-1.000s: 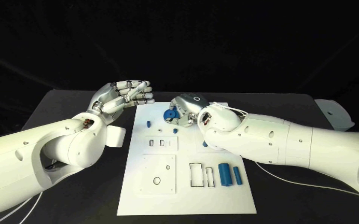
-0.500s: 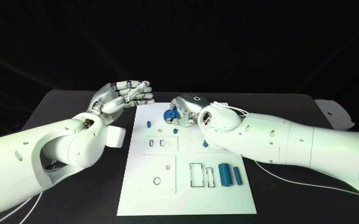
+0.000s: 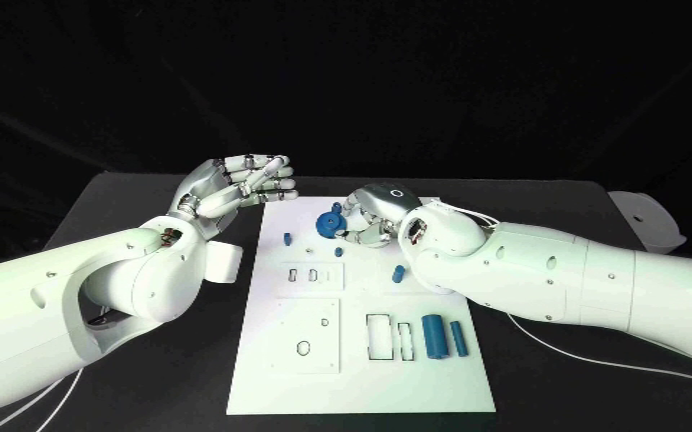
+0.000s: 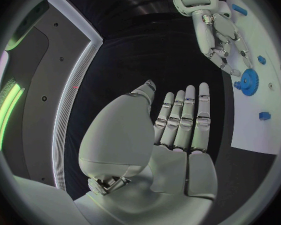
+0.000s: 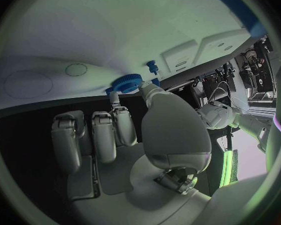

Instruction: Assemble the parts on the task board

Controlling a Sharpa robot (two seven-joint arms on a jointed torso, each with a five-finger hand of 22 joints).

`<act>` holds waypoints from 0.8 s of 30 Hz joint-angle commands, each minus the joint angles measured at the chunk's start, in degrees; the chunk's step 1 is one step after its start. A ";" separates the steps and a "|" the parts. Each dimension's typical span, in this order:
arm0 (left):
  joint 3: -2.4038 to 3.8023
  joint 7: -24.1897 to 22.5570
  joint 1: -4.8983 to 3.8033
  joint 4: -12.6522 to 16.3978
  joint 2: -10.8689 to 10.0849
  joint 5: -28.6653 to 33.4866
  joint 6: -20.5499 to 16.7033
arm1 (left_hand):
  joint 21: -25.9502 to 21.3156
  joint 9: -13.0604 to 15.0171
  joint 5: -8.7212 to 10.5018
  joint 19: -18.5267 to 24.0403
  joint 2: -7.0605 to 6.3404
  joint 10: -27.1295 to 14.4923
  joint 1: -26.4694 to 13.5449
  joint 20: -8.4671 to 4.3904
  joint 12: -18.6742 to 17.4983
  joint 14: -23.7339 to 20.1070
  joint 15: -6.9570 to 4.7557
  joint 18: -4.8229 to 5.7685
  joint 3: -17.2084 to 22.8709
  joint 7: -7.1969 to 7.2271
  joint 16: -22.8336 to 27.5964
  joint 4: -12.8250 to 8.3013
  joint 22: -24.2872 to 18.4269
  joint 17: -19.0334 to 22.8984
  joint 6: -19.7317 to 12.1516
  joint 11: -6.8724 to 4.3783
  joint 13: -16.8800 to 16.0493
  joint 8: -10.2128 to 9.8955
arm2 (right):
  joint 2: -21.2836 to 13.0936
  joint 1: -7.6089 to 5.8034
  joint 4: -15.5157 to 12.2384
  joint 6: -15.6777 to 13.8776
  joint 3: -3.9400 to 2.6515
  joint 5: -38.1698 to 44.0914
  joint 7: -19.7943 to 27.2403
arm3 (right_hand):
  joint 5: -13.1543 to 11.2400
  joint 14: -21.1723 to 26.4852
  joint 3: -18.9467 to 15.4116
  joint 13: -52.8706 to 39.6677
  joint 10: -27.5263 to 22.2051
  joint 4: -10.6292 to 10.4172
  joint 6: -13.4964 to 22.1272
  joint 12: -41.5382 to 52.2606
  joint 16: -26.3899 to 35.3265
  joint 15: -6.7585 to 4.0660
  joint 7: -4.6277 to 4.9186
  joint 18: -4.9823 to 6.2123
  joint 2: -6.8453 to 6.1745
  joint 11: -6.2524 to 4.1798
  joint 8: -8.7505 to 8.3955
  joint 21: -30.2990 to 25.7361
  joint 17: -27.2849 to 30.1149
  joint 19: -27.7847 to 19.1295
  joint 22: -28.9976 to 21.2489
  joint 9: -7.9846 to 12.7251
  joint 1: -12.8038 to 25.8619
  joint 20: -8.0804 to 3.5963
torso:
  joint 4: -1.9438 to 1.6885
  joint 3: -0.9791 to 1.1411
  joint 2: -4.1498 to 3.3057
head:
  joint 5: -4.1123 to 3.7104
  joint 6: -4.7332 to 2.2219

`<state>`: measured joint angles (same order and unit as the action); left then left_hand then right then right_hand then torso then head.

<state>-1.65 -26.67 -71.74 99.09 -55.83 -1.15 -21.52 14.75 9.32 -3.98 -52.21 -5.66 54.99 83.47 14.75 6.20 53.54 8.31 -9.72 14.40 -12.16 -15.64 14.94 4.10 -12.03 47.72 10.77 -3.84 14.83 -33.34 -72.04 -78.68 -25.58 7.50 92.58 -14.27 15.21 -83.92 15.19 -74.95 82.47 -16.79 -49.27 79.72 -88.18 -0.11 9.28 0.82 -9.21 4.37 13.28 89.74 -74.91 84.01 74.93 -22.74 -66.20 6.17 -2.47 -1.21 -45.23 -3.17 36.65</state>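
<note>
Right robot hand drifting toward 3 o'clock, now drawing away from blue gear, hovering over task board far end. Left robot hand staying released at 9 o'clock, idle. Gear lying free on the board.

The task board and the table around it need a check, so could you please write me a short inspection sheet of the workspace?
Surface: black table, task board in the middle.
Job's things: blue gear at the board's far end; two blue cylinders lying near the right edge; small blue pegs between.
Clutter: nothing seen.
Hands: left hand raised beside the board, holding nothing; right hand at the gear, not holding it.
Cables: white cable under the right arm.
Surroundings: dark backdrop.
</note>
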 commanded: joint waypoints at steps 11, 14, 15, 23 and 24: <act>0.05 -0.43 -0.06 -0.13 -0.28 -0.24 0.98 | -0.35 -0.07 0.40 -0.49 -0.03 0.40 0.36 -0.09 -0.15 0.26 0.22 -0.86 0.44 -1.52 0.22 0.03 -0.07 -0.08 0.15 0.15 0.05 -0.23 | -15.20 -2.57 -9.86 -5.81 -0.52 -15.01 7.48 | -2.28 -4.71 2.93 -5.39 -1.45 2.83 -1.37 -1.98 0.11 0.23 -0.23 -0.82 -2.20 -0.13 -1.34 0.26 -8.87 5.99 15.07 -0.24 -6.95 0.09 | 0.87 0.25 0.38 | -0.80 -0.30; 0.05 -0.45 -0.05 -0.18 -0.31 -0.24 1.01 | -0.44 -0.13 0.40 -0.52 -0.09 0.33 0.29 -0.08 -0.36 0.25 0.25 -0.85 0.54 -1.59 0.32 0.03 -0.10 -0.16 0.07 0.21 0.06 -0.34 | -18.81 -2.97 -10.34 -3.44 -0.53 -19.38 10.03 | -2.92 -4.83 3.57 -5.49 -1.34 3.89 -2.27 -1.86 -0.04 0.08 -0.47 -0.82 -2.67 -0.34 -1.18 0.26 -9.40 5.99 15.07 -0.42 -9.01 -0.02 | 1.05 0.35 0.42 | -0.96 -0.32; 0.05 -0.46 -0.05 -0.19 -0.30 -0.24 1.02 | -0.44 -0.13 0.40 -0.52 -0.09 0.33 0.29 -0.08 -0.36 0.25 0.25 -0.85 0.54 -1.59 0.32 0.03 -0.10 -0.16 0.07 0.21 0.06 -0.34 | -19.62 -3.04 -10.21 -2.66 -0.53 -20.38 10.74 | -2.94 -4.89 3.92 -5.56 -1.26 4.29 -2.65 -1.76 -0.13 0.00 -0.57 -0.82 -2.69 -0.43 -1.06 0.26 -9.68 5.99 15.07 -0.49 -9.78 -0.08 | 1.10 0.39 0.43 | -0.99 -0.35; 0.04 -0.53 -0.04 -0.39 -0.20 -0.24 1.21 | -0.45 -0.13 0.40 -0.52 -0.10 0.36 0.30 -0.08 -0.37 0.25 0.25 -0.85 0.56 -1.57 0.33 0.01 -0.11 -0.16 0.08 0.20 0.06 -0.34 | -22.76 -2.67 -6.45 2.64 -0.30 -22.95 15.93 | -2.77 -5.21 5.81 -5.31 -1.56 6.49 -2.54 -2.13 -0.61 -0.24 -0.66 -0.82 -3.64 -0.63 -1.82 0.26 -11.24 5.99 15.07 -0.27 -13.41 -0.36 | 1.22 0.76 0.50 | -1.10 -0.23; 0.04 -0.53 -0.03 -0.41 -0.20 -0.24 1.22 | -0.45 -0.13 0.40 -0.52 -0.10 0.36 0.30 -0.08 -0.37 0.25 0.25 -0.85 0.56 -1.57 0.33 0.01 -0.11 -0.16 0.08 0.20 0.06 -0.34 | -22.79 -2.58 -6.23 2.78 -0.29 -22.89 16.08 | -2.73 -5.22 5.88 -5.31 -1.57 6.54 -2.39 -2.14 -0.62 -0.17 -0.52 -0.82 -3.70 -0.53 -1.95 0.26 -11.27 5.99 15.07 -0.23 -13.48 -0.34 | 1.18 0.78 0.50 | -1.07 -0.20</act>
<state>-1.65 -26.67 -71.73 98.65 -56.12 -1.15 -21.43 14.53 9.24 -3.78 -52.21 -5.65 54.99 83.47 14.75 6.21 53.54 8.31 -9.72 14.73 -12.16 -15.65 14.93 4.05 -12.13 47.72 10.77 -3.84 14.83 -56.13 -74.79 -85.16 -26.57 7.17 72.11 -2.27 12.50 -83.92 21.06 -74.93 81.16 -10.45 -51.75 77.81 -88.48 -0.11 8.65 0.82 -12.81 3.90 11.51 89.74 -74.95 84.01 74.91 -23.02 -79.17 6.17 -1.26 -0.59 -44.75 -4.32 36.35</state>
